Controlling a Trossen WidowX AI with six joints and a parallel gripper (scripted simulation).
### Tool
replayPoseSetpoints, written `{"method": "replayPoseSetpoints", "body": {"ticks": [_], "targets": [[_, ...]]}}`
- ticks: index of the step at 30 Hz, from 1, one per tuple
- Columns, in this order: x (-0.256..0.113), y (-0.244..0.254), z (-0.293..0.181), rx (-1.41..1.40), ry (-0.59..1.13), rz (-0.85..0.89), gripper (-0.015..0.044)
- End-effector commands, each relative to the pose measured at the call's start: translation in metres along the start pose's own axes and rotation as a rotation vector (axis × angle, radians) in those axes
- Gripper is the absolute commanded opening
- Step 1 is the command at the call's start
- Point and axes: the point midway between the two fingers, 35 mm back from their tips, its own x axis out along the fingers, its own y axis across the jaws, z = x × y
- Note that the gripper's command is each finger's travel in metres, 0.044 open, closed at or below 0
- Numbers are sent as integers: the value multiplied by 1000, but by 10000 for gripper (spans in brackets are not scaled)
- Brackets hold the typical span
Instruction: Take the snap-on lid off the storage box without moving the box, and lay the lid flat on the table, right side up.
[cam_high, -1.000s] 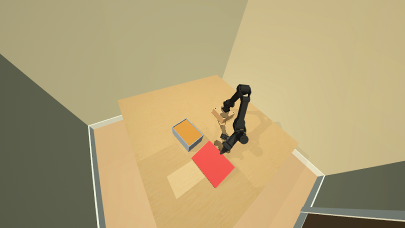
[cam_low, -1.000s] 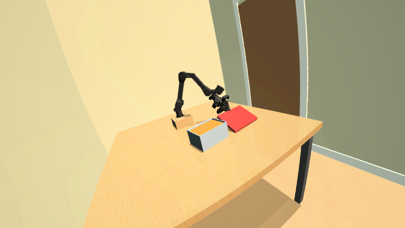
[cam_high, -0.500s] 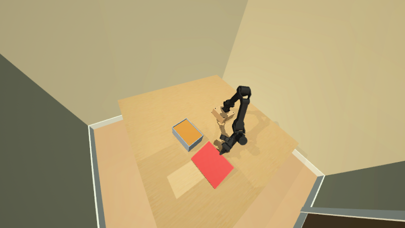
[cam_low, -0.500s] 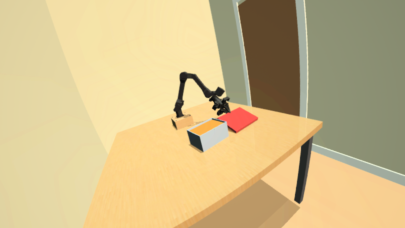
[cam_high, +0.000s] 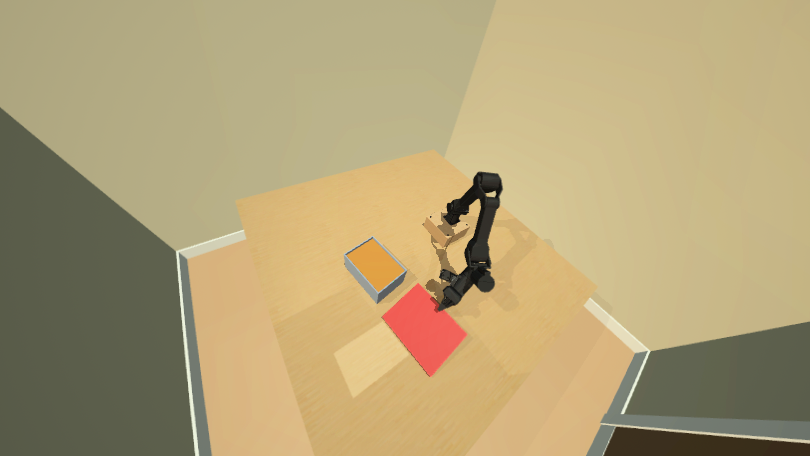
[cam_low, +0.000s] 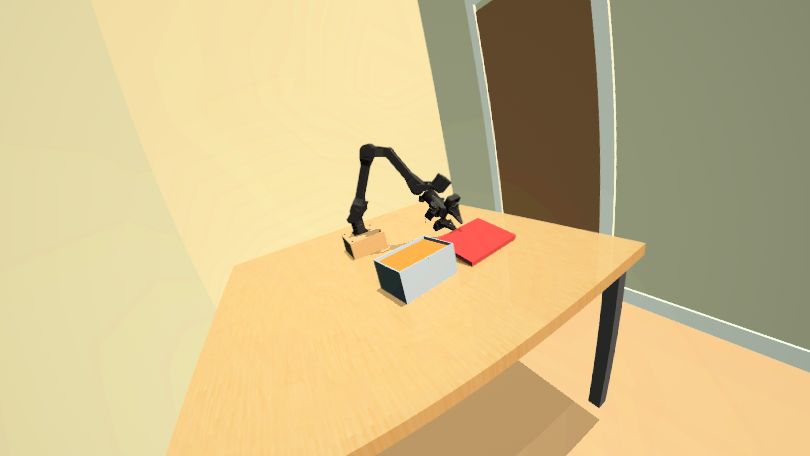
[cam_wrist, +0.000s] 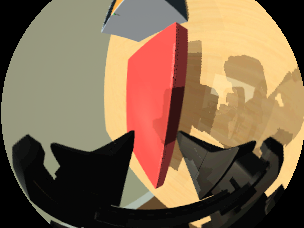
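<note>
The red lid (cam_high: 425, 328) lies flat on the table beside the storage box, and it also shows in the exterior view (cam_low: 478, 240). The grey box (cam_high: 374, 268) (cam_low: 415, 268) stands open with an orange inside, a short way from the lid. My gripper (cam_high: 440, 304) is at the lid's edge nearest the arm, low over the table. In the wrist view the lid's edge (cam_wrist: 156, 116) runs between my two fingers (cam_wrist: 155, 156), which stand apart from it. The gripper is open, and the box (cam_wrist: 143, 2) shows beyond the lid's far end.
The arm's wooden base block (cam_high: 444, 228) stands on the table behind the box and lid. The table edge runs close beyond the lid's far side (cam_low: 566, 249). A door frame and wall stand behind the table.
</note>
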Motion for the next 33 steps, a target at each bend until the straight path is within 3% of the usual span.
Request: {"method": "replayPoseSetpoints", "body": {"ticks": [1,6,33], "targets": [[-2,-2,0,0,1,-1,327],[-9,-9,0,0,1,-2,440],[-51,-45,0,0,1,-6,440]]}}
